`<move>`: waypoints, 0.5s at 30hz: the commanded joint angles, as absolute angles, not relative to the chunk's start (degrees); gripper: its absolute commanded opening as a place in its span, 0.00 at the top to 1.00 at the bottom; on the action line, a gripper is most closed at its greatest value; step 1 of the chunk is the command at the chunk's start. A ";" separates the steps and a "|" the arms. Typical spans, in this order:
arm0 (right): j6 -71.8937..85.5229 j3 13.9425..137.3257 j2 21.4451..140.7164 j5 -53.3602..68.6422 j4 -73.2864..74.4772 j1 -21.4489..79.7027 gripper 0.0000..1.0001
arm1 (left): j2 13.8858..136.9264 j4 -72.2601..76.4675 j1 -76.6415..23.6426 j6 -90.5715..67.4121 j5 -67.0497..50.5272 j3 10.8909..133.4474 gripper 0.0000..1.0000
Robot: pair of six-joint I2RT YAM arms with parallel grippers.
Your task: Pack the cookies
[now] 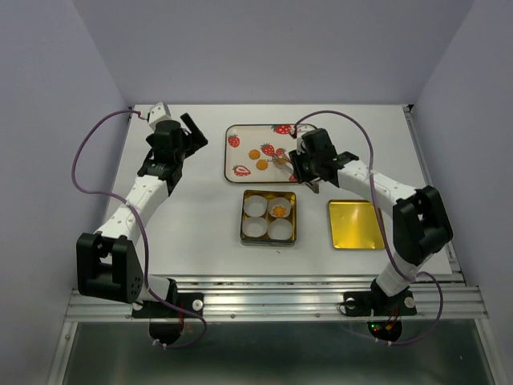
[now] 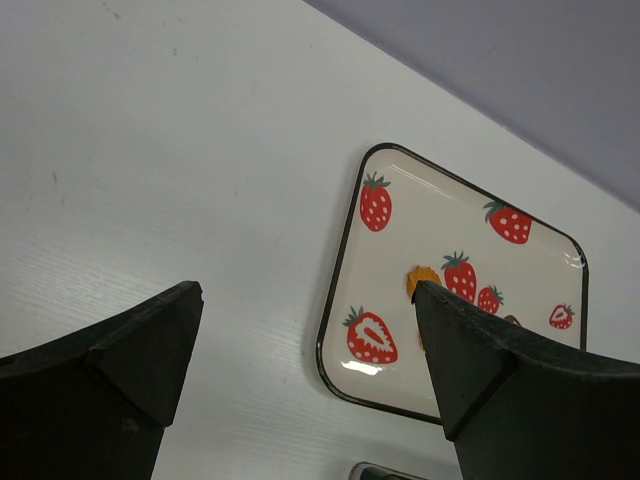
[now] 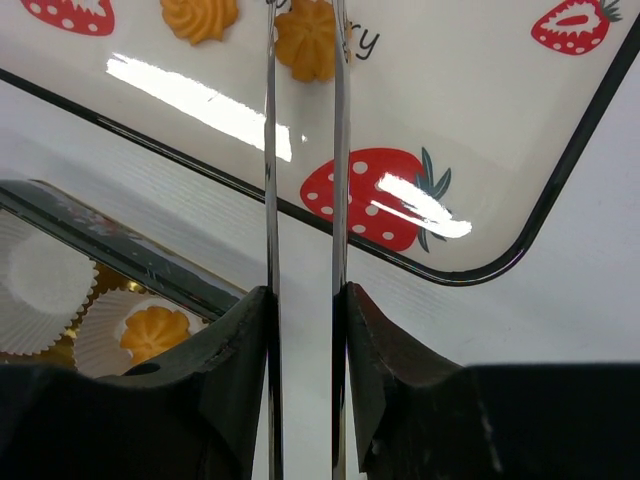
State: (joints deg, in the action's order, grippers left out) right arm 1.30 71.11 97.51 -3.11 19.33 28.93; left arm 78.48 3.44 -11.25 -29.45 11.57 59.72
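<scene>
Cookies (image 1: pixel 253 154), small round orange-yellow piped biscuits: pick step in hand. Right gripper (image 3: pixel 305 295) clamps thin metal tweezers (image 3: pixel 270 180). Their tips straddle one cookie (image 3: pixel 307 38) on the white rectangular strawberry-print tray (image 1: pixel 248 136), gap narrow, cannot tell if pinching. Left gripper (image 2: pixel 308 290) spread wide, holds nothing, at 9 o'clock of tray.

Next move, my read: squeeze tips onto the biscuit, lift, carry toward 6 o'clock, and drop it in an empty cup of the square metal tin (image 1: pixel 243 216).

Counts:
- Four white pleated paper cups (image 1: pixel 256 207). One is filled, at tin's 1 o'clock.
- Two cookies plain on tray in top view. A third seems at the tweezer tips, hard to tell.
- One gold square lid (image 1: pixel 357 224), 3 o'clock of tin.
</scene>
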 commanded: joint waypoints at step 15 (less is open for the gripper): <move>-4.22 63.55 78.06 13.09 17.04 30.76 0.73 | 77.52 5.89 -11.60 -29.62 10.28 60.21 0.01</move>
State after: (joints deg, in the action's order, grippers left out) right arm -1.63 65.87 82.21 6.81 18.39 29.21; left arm 78.48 3.60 -11.25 -29.63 10.76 59.72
